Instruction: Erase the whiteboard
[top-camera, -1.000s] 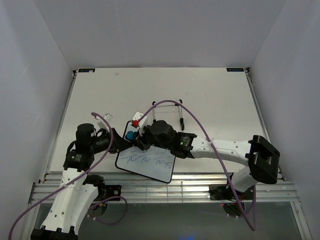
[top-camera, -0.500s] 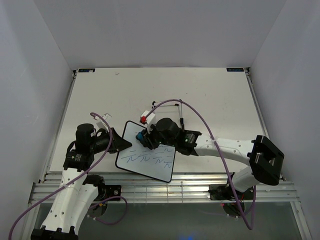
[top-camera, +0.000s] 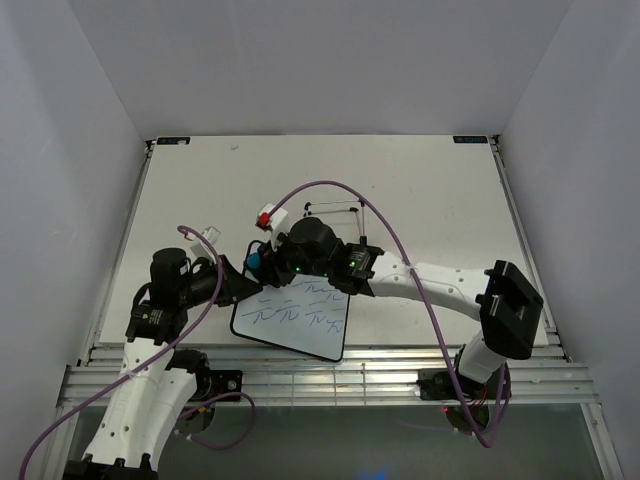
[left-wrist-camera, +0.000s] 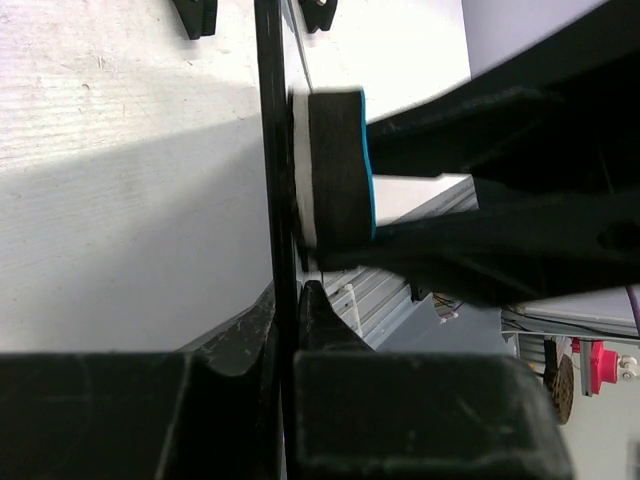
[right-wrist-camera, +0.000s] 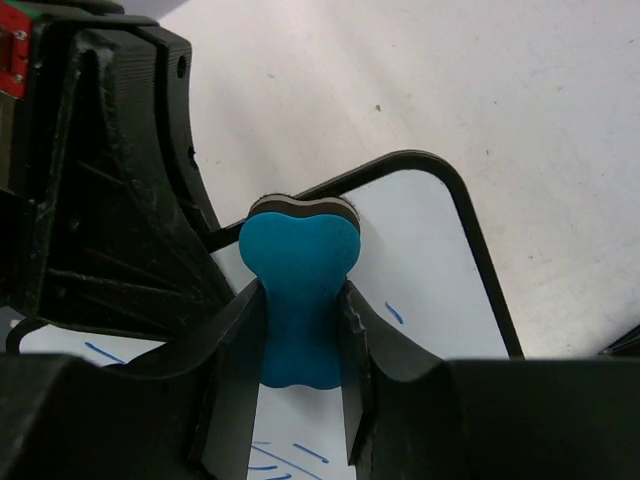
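The whiteboard (top-camera: 300, 325), white with a thin black frame and blue scribbles, lies near the table's front edge. My left gripper (top-camera: 240, 287) is shut on its left edge; in the left wrist view the frame (left-wrist-camera: 268, 150) runs edge-on between the jaws of that gripper (left-wrist-camera: 288, 300). My right gripper (top-camera: 262, 263) is shut on the blue bone-shaped eraser (right-wrist-camera: 299, 262), pressed on the board's upper left corner (right-wrist-camera: 430, 250). The eraser also shows in the left wrist view (left-wrist-camera: 335, 165), flat against the board. Blue strokes remain below it (right-wrist-camera: 300, 455).
A thin silver wire stand (top-camera: 335, 210) lies on the table behind the right arm. A small white and red piece (top-camera: 270, 216) sits left of it. Purple cables (top-camera: 400, 255) loop over both arms. A metal rail (top-camera: 330, 375) runs along the table's front edge.
My right gripper with the eraser swept right and down over the board, then back up-left to its upper left corner. The left gripper has held the board still.
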